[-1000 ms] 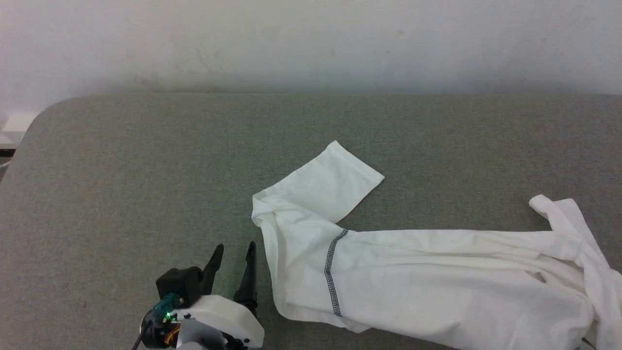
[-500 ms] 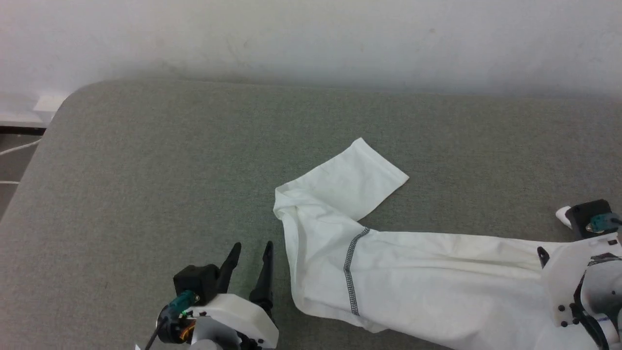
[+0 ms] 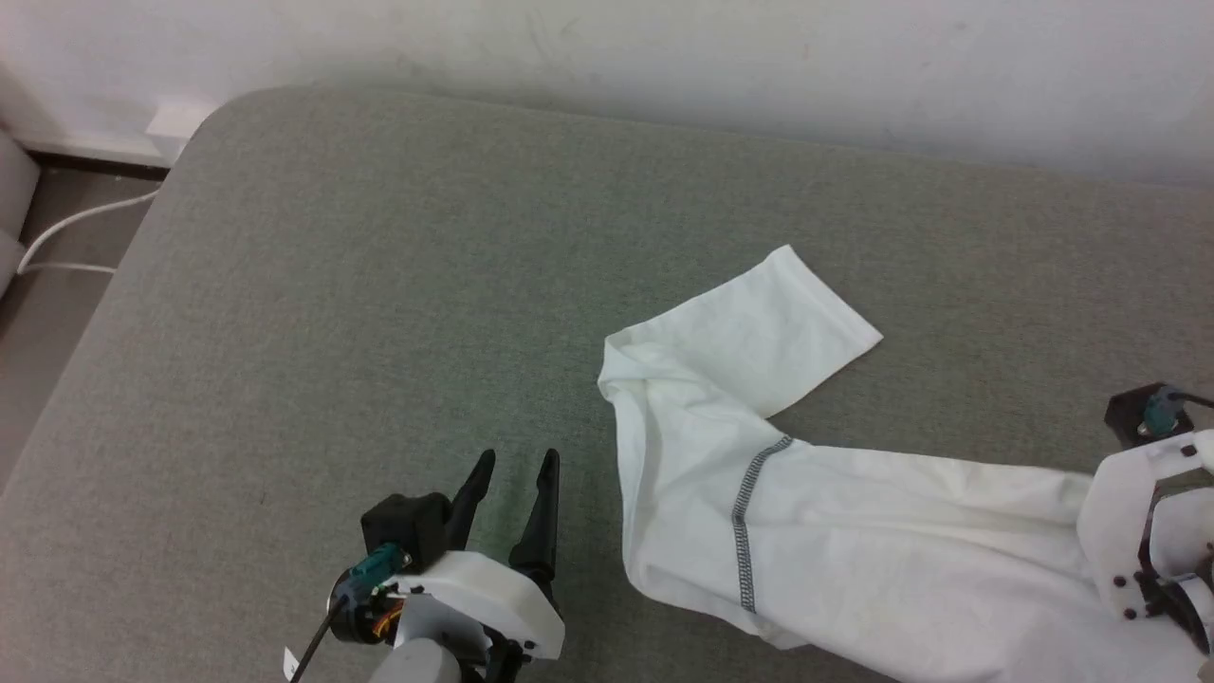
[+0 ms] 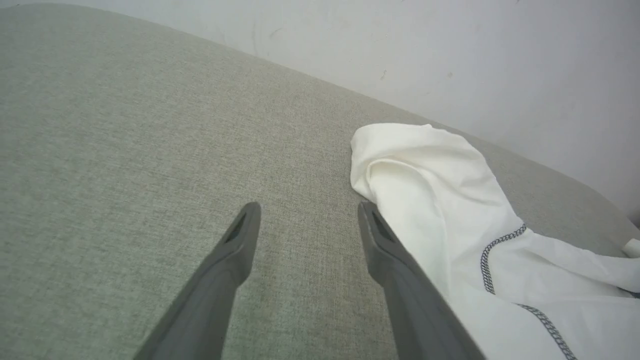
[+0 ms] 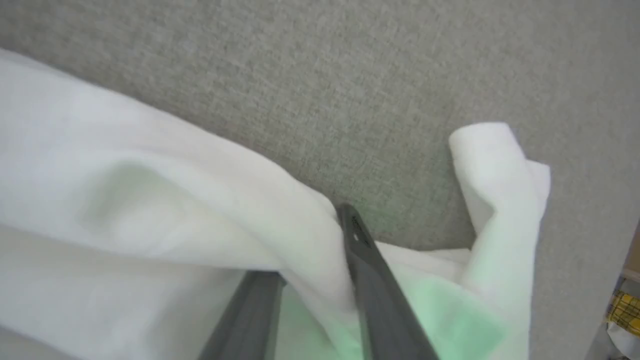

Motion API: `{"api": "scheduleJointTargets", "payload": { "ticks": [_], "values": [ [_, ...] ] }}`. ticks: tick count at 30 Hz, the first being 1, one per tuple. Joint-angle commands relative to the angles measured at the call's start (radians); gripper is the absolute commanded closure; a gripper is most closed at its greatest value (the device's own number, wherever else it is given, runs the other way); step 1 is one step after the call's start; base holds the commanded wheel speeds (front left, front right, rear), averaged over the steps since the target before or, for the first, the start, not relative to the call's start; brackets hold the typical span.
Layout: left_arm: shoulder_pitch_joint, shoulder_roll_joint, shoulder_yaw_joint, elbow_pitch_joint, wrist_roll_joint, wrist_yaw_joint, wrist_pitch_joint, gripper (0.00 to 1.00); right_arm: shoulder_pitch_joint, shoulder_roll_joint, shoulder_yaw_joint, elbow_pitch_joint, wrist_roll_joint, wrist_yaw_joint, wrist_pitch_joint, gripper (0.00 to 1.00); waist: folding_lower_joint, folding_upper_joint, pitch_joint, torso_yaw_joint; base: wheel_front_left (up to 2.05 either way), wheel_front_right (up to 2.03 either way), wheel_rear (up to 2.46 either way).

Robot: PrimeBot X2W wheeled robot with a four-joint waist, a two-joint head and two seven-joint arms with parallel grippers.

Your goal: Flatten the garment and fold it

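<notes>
Head view, item 1: garment (image 3: 854, 531). White, short-sleeved, lying rumpled on the right half of a grey fabric-covered bench (image 3: 379, 285) and running off the lower right edge. One sleeve spread flat toward the far wall (image 3: 664, 47). Dark zigzag seam curving down at the armhole.

Item 2: left end effector (image 3: 518, 459). Open and empty, fingers spread and pointing away from the robot. Low over bare bench, just left of the garment's near edge.

Item 3: white cable (image 3: 76, 237) on the floor past the bench's far left corner.

Left wrist view: one finger (image 4: 395, 260) of the left end effector just beside the garment's folded shoulder. Touching or not: cannot tell.

Right wrist view, blurred: right end effector (image 5: 305, 245) at the garment, a fold of cloth lying between the fingers and hiding one tip. Other fingertip (image 5: 350, 225) bare at the fold's edge, over grey bench. Clamped or merely resting: cannot tell. Rolled end of cloth further right.
</notes>
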Motion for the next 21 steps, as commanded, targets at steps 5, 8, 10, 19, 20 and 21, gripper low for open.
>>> {"api": "scheduleJointTargets", "payload": {
  "ticks": [5, 8, 10, 19, 20, 21],
  "values": [
    [-0.015, 0.001, 0.006, 0.009, -0.001, -0.004, -0.011, 0.0, -0.073, 0.022, -0.045, 0.035, -0.056, -0.003, -0.164, 1.0, 0.0, -0.0001, 0.016, 0.016, 0.0, 0.0, 0.0],
    [-0.022, 0.002, 0.005, 0.013, 0.0, -0.005, -0.012, 0.0, -0.155, 0.043, -0.08, 0.025, -0.1, -0.003, -0.27, 1.0, 0.0, -0.0001, 0.008, 0.013, 0.0, 0.0, 0.0],
    [-0.029, 0.002, 0.004, 0.012, 0.001, -0.006, -0.013, 0.0, -0.217, 0.05, -0.079, 0.026, -0.123, -0.003, -0.335, 1.0, 0.0, -0.0001, 0.007, 0.016, 0.0, 0.0, 0.0],
    [-0.083, -0.021, -0.017, -0.008, 0.002, -0.015, -0.018, 0.0, -0.57, 0.012, 0.08, 0.147, -0.203, -0.003, -0.578, 1.0, 0.0, -0.0001, 0.099, 0.083, 0.0, 0.0, 0.0],
    [-0.089, -0.024, -0.02, -0.008, 0.002, -0.016, -0.019, 0.0, -0.612, 0.006, 0.099, 0.175, -0.217, -0.003, -0.603, 1.0, 0.0, -0.0001, 0.114, 0.095, 0.0, 0.0, 0.0],
    [-0.095, -0.028, -0.023, -0.007, 0.001, -0.018, -0.02, 0.0, -0.651, 0.004, 0.12, 0.207, -0.231, -0.003, -0.624, 1.0, 0.0, -0.0001, 0.126, 0.105, 0.0, 0.0, 0.0]
  ]
}}
